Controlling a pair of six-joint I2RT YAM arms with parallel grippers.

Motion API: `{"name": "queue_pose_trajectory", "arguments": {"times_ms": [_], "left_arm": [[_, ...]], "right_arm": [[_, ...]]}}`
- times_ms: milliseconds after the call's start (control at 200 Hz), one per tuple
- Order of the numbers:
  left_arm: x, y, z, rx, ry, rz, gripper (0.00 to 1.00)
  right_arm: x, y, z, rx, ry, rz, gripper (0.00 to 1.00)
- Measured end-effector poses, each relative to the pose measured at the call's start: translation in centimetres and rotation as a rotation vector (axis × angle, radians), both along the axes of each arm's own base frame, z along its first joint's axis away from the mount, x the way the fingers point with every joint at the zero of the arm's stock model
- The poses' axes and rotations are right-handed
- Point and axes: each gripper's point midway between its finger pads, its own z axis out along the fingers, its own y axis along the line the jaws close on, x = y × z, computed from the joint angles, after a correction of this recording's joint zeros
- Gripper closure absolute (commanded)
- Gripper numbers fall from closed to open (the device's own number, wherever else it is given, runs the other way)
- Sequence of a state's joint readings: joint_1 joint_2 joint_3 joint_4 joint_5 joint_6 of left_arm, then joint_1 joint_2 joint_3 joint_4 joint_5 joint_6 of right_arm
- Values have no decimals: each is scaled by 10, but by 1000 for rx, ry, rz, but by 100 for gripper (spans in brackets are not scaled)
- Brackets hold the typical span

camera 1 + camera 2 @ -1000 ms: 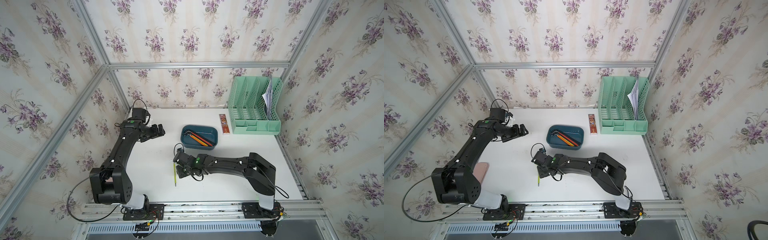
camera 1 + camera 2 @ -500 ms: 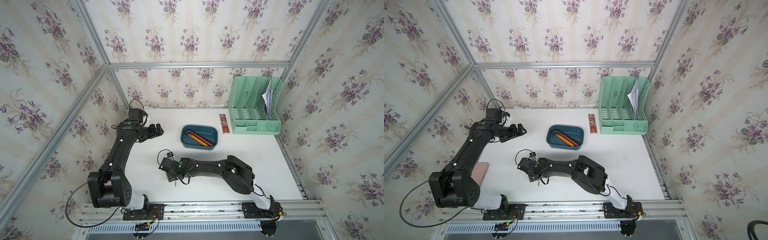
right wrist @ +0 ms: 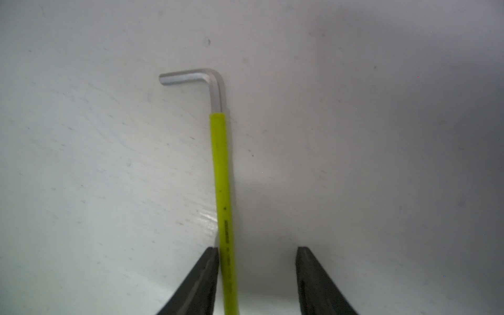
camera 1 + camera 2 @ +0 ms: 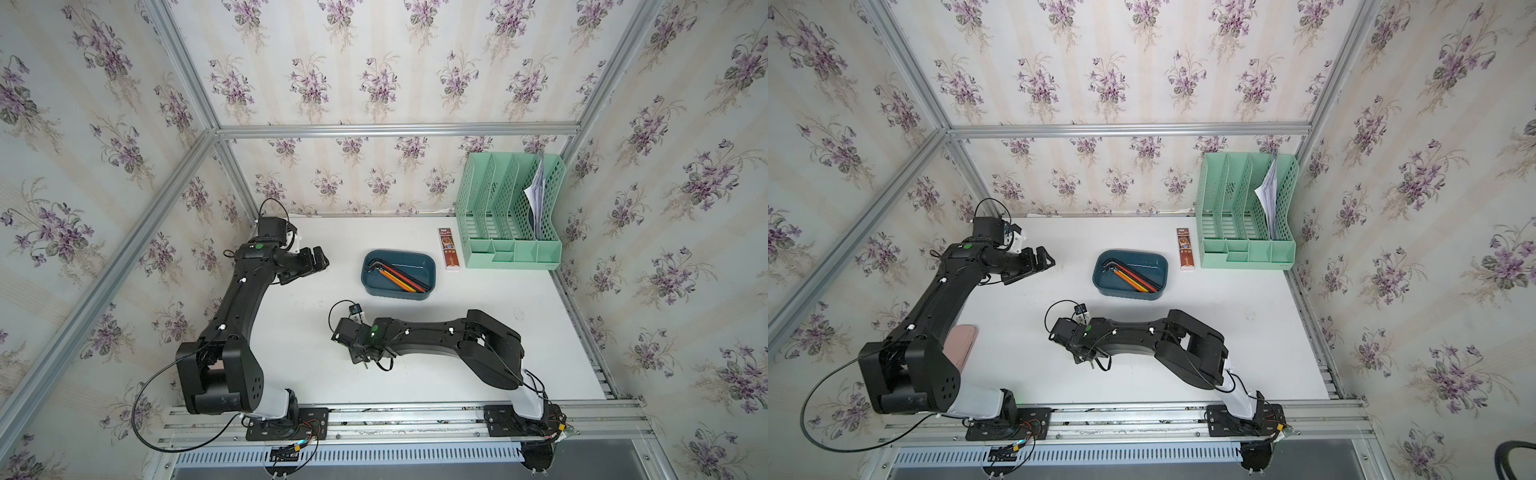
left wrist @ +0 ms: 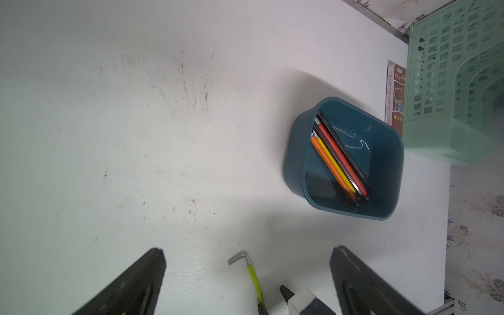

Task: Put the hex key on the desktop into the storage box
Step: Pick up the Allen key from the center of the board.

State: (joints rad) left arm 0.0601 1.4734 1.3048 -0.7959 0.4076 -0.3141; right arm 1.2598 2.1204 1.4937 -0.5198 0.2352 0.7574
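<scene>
Hex key (image 3: 225,191) lies flat on the desktop (image 3: 81,150), long axis running straight out between the fingers of my right gripper (image 3: 257,252), spread apart and empty, shaft close beside one finger (image 3: 210,264), off-centre; left arm (image 4: 241,307) farther off.

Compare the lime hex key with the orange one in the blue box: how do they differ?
The lime hex key lies on the desktop, within the open right gripper; the orange hex key lies in the storage box among others. Sleeves: lime against orange. Both are thin.
</scene>
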Motion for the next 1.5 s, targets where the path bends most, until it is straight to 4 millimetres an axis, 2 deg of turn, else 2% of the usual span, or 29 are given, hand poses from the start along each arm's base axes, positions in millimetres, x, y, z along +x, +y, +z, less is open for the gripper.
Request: {"name": "queue_pose_trajectory", "arguments": {"times_ms": [380,504,629,924,1289,1498], "left_arm": [[1,-2,-3,-12,10,-5,1],[1,-2,-3,-15,10,-5,1],[1,-2,-3,-15,11,-4,1],[1,-2,-4,-18,16,-1,1],[1,-3,-9,-23,28,0,1],[1,-3,-10,-23,31,-1,1]], "right_arm": [[15,24,-3,61,-37,27,53],[18,28,-11,82,-48,30,56],[24,30,-13,92,-92,20,66],[28,15,-8,129,-149,-12,100],[15,-26,9,29,-101,15,100],[23,-28,42,74,-127,24,100]]}}
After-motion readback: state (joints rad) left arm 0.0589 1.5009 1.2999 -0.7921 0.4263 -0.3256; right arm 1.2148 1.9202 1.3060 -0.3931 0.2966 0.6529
